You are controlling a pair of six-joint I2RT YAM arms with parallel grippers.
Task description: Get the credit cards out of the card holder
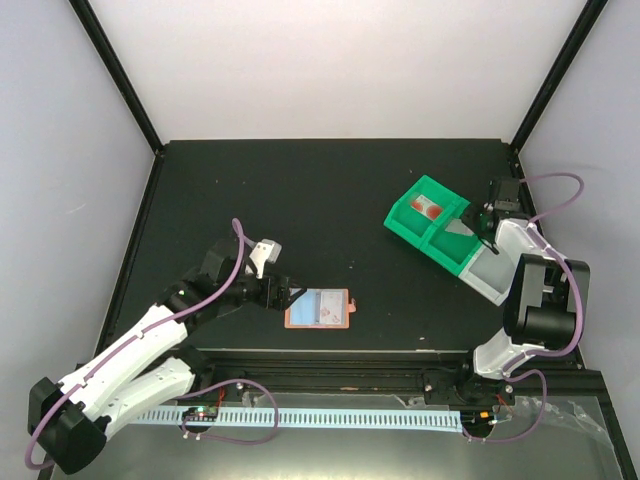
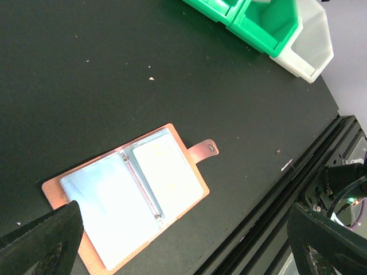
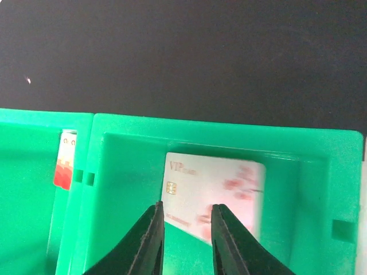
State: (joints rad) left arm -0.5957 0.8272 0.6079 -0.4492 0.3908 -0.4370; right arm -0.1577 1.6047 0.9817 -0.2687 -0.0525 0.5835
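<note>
Card holder (image 1: 318, 307) lies open flat on the worktop (image 1: 300, 190) near its front edge. A light blue card (image 2: 109, 212) and a pale card (image 2: 169, 172) show in its clear sleeves, and the snap tab (image 2: 203, 150) sticks out to the side. Left end effector (image 1: 288, 294) sits at the holder's left edge, fingers spread wide, gripping nothing. Right end effector (image 3: 186, 213) hangs over the green bin (image 3: 229, 123), fingers a narrow gap apart with seemingly nothing pinched. A credit card (image 3: 235, 183) lies in the compartment below, printed "VIP" beside a chip (image 3: 171, 187), and a red-marked card (image 3: 65, 160) lies in the neighbouring one. I judge this the drop-off step; next, the left should pin the holder while the right returns to slide out another card. Print on the sleeved cards is unreadable
</note>
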